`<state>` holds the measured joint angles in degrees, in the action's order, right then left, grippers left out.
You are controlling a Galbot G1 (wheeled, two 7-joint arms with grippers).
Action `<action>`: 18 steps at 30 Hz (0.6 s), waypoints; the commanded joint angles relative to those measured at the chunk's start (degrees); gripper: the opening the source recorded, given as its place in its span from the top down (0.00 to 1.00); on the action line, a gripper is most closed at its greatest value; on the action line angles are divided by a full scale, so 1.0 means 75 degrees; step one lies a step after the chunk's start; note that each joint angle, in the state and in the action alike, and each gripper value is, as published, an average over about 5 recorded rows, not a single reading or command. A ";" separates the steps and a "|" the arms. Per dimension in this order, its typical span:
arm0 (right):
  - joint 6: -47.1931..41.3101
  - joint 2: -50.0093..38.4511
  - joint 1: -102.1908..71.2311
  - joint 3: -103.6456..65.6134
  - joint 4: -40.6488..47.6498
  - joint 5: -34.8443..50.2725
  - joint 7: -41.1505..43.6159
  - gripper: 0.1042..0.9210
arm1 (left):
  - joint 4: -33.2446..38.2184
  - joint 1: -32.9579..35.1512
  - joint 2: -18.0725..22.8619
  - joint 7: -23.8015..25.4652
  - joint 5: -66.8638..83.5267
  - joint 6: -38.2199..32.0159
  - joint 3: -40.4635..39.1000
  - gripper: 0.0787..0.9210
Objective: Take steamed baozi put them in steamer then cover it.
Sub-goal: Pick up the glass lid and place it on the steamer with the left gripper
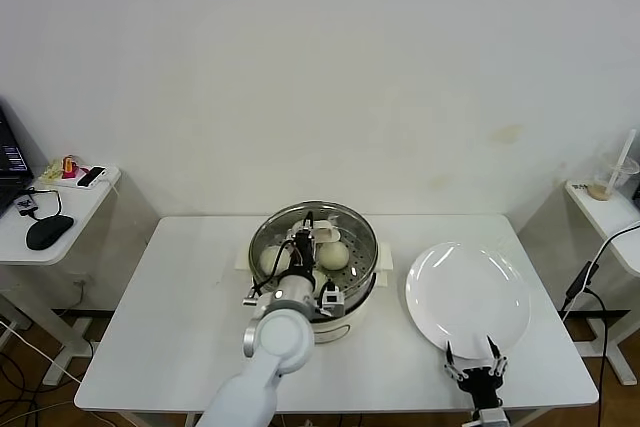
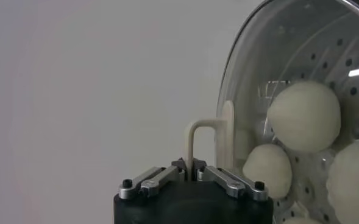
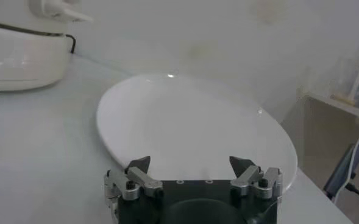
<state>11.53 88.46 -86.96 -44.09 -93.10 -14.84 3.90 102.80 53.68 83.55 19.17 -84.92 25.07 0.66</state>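
Steamed baozi (image 2: 304, 115) rest on the perforated tray of the steamer (image 1: 365, 272), which stands at the centre of the white table (image 1: 180, 307). Left gripper (image 2: 190, 165) is clamped on the cream handle (image 2: 199, 137) of the cover (image 2: 277, 42), apparently seated over the pot. Right gripper (image 3: 191, 165), fingers apart, hangs by the near edge of the white plate (image 3: 191, 122).

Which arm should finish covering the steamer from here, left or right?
Left. Its pincer is shut on the handle of the cover, which sits over the steamer with the baozi inside. The right pincer hangs open by the plate, holding nothing.
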 commanded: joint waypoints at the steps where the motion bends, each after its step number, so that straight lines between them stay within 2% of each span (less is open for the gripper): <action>1: 0.0098 -0.0001 -0.0034 0.0018 -0.0209 0.0248 -0.0022 0.12 | -0.0080 -0.0017 0.0082 0.0044 -0.0076 0.0016 -0.0039 0.93; 9: -0.0498 -0.0095 -0.0282 0.0018 -0.1375 0.1281 0.0338 0.12 | -0.0031 0.0046 0.0075 0.0064 -0.0083 -0.0013 0.0047 0.93; 18: -0.0759 -0.0088 -0.0461 0.0129 -0.2041 0.1481 0.0517 0.12 | -0.0023 0.0122 0.0085 0.0066 -0.0099 -0.0042 0.0101 0.93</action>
<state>8.22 87.83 -89.43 -43.33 -101.91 -7.22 6.32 102.68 54.49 83.98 19.60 -85.46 24.76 1.46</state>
